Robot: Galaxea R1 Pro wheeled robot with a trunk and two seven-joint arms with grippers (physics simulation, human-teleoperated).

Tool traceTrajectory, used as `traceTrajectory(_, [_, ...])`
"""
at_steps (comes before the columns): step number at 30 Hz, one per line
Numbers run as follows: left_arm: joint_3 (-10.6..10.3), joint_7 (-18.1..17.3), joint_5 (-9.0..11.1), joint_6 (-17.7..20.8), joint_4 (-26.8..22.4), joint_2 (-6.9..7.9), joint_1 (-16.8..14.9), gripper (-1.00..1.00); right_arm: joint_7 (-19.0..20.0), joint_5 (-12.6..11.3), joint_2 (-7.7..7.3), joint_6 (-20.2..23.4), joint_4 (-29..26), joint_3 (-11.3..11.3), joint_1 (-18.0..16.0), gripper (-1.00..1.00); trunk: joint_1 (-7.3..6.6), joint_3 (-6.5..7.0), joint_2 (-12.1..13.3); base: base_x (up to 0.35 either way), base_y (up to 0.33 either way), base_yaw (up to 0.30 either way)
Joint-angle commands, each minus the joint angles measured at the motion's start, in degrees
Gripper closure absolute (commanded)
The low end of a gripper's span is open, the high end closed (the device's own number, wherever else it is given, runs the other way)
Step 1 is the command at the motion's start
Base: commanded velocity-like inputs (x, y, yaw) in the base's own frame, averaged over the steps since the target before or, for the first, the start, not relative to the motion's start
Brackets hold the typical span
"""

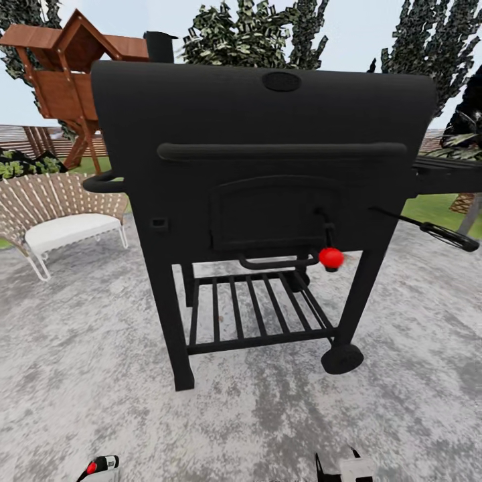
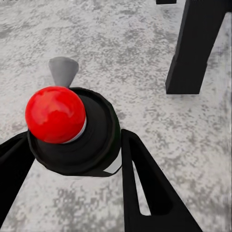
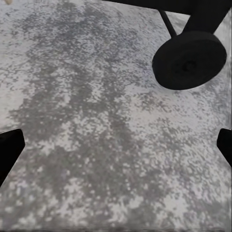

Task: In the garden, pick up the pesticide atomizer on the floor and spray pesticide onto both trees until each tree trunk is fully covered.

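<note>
From the head, a black grill [image 1: 268,194] stands on grey paving [image 1: 87,375], a white-cushioned chair [image 1: 60,221] and wooden playhouse [image 1: 73,60] behind it at left, and the atomizer [image 1: 100,465] shows at the bottom edge, left. In the left wrist view the left gripper [image 2: 72,159] is clamped around the atomizer [image 2: 72,130], its red top facing the camera, a grill leg [image 2: 193,48] nearby. In the right wrist view the right gripper [image 3: 116,145] hangs spread wide and empty over the paving, near a grill wheel [image 3: 189,60].
</note>
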Motion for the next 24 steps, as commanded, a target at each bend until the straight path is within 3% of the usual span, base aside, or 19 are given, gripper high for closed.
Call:
traceTrajectory(1, [-0.2,0.0,0.5,-0.2,0.0,0.03,0.0,1.00,-0.6,0.4,-0.03,0.0,0.0,0.3,-0.1,-1.00,-0.01,-0.09,0.0,0.000,0.000,-0.261])
traceTrajectory(24, [-0.2,0.0,0.5,-0.2,0.0,0.03,0.0,1.00,-0.6,0.4,-0.03,0.0,0.0,0.3,-0.1,-1.00,-0.01,-1.04,0.0,0.000,0.000,-0.261])
